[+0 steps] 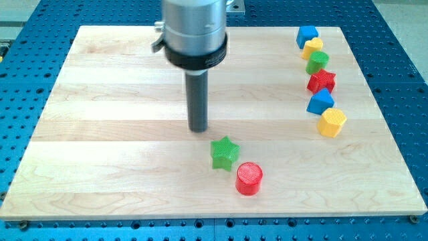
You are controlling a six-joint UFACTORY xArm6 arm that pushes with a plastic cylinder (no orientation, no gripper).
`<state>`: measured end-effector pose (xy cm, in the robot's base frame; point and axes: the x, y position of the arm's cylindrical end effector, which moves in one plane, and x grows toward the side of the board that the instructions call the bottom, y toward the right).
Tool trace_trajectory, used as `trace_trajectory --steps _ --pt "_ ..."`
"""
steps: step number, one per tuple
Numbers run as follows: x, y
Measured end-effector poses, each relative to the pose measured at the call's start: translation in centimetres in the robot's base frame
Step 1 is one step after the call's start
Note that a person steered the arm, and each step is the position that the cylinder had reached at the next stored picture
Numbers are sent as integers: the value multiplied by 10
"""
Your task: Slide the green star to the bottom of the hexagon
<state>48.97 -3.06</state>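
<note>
The green star [225, 152] is seen low on the worktop [100, 134], near the middle, with a red cylinder [249, 179] just beside it toward the view's bottom right, close to touching. My tip [198, 128] is set on the board just up and to the view's left of the star, a small gap between them, no contact seen. No jaws are fitted: the arm ends in a plain dark rod, so nothing can be opened or clamped.

The yellow hexagon [332, 122] is found at the lower end of a column of blocks along the view's right: blue block [307, 35] at the top, then a yellow block [312, 48], a green block [317, 61], a red star [322, 82] and a blue triangle [320, 102]. The hexagon lies well apart from the green star, to the view's right and slightly higher.

Key relation: the goal spot, under the hexagon, lies to the right of the star, and the tip is on the star's upper left, so a push rightward is judged feasible after the tip is dropped a little lower. The red cylinder is likely to be clipped if the push angles downward.

The worktop is pale wood planks, resting on a blue perforated base [401, 80].
</note>
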Motion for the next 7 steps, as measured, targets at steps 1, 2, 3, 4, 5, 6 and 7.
trace_trajectory --steps 1,2,3,4,5,6,7 --pt "40 0" --pt "43 5" --pt "43 71" --pt "41 116" --pt "39 67" --pt "71 80" --pt "80 138"
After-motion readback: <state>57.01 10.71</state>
